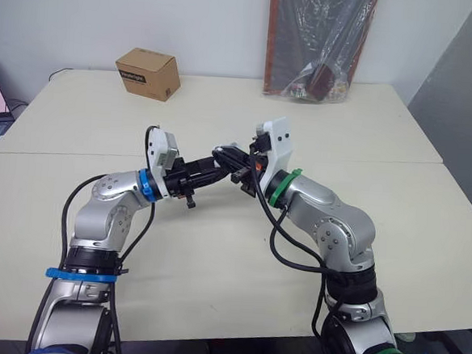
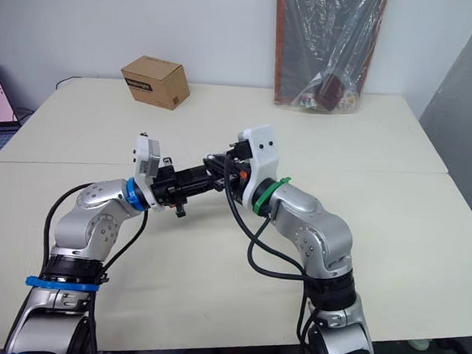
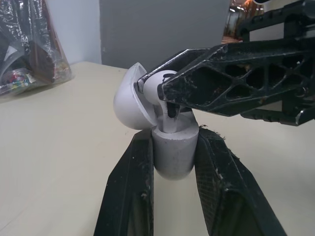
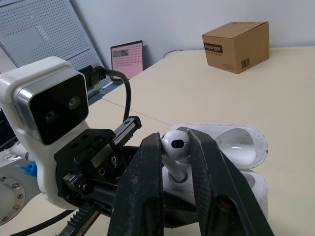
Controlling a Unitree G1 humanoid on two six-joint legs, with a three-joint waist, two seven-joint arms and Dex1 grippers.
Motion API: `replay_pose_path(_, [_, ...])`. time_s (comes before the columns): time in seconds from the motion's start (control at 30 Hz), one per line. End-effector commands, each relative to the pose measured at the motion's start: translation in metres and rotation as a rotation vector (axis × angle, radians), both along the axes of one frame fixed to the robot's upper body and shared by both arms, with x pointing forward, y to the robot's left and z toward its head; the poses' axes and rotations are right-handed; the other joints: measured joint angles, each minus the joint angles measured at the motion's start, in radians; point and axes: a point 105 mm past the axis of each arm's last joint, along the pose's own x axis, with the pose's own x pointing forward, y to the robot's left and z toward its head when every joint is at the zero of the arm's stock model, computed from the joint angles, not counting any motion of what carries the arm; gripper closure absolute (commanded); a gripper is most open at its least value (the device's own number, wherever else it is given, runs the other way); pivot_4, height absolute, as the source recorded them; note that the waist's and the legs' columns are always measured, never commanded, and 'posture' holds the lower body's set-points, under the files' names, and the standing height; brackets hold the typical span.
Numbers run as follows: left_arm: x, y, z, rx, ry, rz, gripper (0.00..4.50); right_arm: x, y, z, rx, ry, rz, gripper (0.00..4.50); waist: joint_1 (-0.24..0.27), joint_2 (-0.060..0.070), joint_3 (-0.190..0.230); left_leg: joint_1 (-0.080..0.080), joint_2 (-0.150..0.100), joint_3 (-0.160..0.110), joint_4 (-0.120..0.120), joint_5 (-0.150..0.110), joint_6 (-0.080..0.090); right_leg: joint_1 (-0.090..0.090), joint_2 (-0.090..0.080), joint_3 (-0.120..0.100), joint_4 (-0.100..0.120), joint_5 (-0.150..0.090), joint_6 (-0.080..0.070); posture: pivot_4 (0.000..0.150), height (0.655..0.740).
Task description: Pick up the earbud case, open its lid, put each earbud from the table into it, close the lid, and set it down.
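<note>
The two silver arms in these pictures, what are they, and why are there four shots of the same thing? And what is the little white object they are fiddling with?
They are the two arms of a humanoid robot, each ending in a gripper with two black fingers. The two wide pictures come from cameras on its head, looking down over a pale table. The two close-ups come from a camera on each wrist. The left gripper is clamped on a white earbud case whose lid is flipped open. The right gripper pinches one white earbud, with its stem at the case's opening. At the table's far side are a cardboard box and a clear plastic bag.
</note>
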Motion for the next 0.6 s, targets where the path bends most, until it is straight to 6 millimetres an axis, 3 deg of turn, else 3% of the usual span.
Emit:
replay_pose_path(0.03, [-0.001,0.001,0.040,-0.097,-0.144,0.043,3.72,-0.002,0.001,-0.003,-0.026,-0.002,-0.022,4.10,0.000,0.000,0.000,0.000,0.000,0.000,0.000,0.000,0.000,0.000,0.000,0.000,0.000,0.000,0.000,0.150,0.7400])
replay_pose_path(0.23, [0.004,0.000,0.048,-0.126,-0.206,0.135,3.72,0.000,-0.002,-0.004,-0.064,-0.015,-0.090,4.10,0.000,0.000,0.000,0.000,0.000,0.000,0.000,0.000,0.000,0.000,0.000,0.000,0.000,0.000,0.000,0.150,0.7400])
replay_pose_path(0.6, [-0.008,-0.006,0.048,-0.144,-0.235,0.110,3.72,-0.002,0.002,-0.001,-0.058,-0.029,-0.105,4.10,0.000,0.000,0.000,-0.001,0.000,0.000,0.000,0.000,0.000,0.000,0.000,0.000,-0.001,0.000,0.000,0.150,0.7400])
